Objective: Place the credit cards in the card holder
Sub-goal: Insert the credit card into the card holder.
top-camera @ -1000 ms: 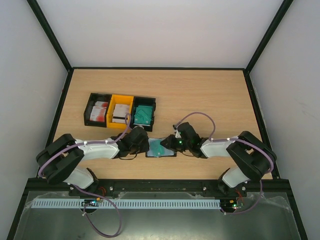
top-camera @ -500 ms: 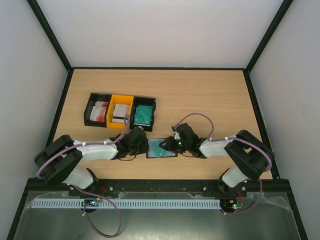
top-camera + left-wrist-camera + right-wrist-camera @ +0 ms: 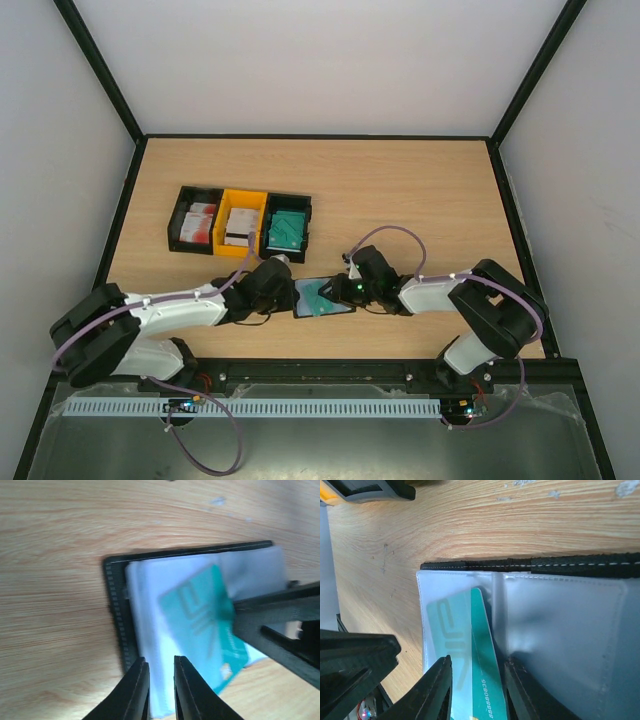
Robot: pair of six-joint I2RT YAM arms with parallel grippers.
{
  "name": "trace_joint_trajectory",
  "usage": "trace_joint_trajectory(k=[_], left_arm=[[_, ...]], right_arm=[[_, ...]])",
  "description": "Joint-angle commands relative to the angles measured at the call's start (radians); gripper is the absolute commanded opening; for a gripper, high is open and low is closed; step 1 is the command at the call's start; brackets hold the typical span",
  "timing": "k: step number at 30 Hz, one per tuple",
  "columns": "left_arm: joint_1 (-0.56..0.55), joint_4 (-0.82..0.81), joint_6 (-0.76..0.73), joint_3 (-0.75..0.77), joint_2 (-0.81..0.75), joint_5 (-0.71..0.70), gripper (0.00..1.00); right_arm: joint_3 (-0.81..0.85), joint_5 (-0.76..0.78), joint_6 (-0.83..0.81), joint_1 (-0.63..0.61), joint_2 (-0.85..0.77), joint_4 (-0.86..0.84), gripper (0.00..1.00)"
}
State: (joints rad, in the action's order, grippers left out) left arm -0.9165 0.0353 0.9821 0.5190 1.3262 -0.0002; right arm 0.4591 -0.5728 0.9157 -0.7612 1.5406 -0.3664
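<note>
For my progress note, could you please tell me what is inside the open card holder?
A teal card lies partly under the card holder's frosted plastic sleeve, with one long strip uncovered. Whether other cards sit beneath the sleeves cannot be seen.

Table: light wooden table [image 3: 420,190], grain running left to right, with a dark frame around its edges.
Far-left part: three small open bins stand in one row, touching side by side.
Row, left to right: a black bin [image 3: 178,224], a yellow bin [image 3: 245,194], a second black bin [image 3: 290,197].
Near-middle part: the card holder [image 3: 565,615] lies open and flat on the wood, its clear pockets facing up and its black stitched edge around them.
Relation: the card holder lies nearer than the bins and apart from them.
</note>
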Motion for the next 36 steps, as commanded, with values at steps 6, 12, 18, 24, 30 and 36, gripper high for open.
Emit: trace_joint_trajectory(k=[6,12,18,24,30,36], left_arm=[[-0.036,-0.11,-0.033,0.014,0.083,0.071,0.16],[-0.036,0.001,-0.01,0.044,0.172,0.008,0.12],[-0.033,0.084,-0.002,0.047,0.186,-0.023,0.11],[-0.03,0.101,0.005,0.046,0.209,-0.021,0.1],[-0.024,0.092,-0.007,0.046,0.192,-0.006,0.1],[-0.019,0.069,-0.009,0.039,0.148,0.01,0.12]], right_arm=[[-0.02,-0.024,-0.015,-0.005,0.033,0.069,0.3],[-0.04,-0.056,-0.018,-0.005,0.028,0.047,0.3],[-0.076,-0.151,0.002,-0.005,0.012,-0.041,0.24],[-0.101,-0.142,0.029,-0.004,0.013,-0.105,0.11],[-0.123,-0.023,0.048,-0.004,0.004,-0.117,0.02],[-0.168,0.029,0.109,-0.004,0.008,-0.208,0.02]])
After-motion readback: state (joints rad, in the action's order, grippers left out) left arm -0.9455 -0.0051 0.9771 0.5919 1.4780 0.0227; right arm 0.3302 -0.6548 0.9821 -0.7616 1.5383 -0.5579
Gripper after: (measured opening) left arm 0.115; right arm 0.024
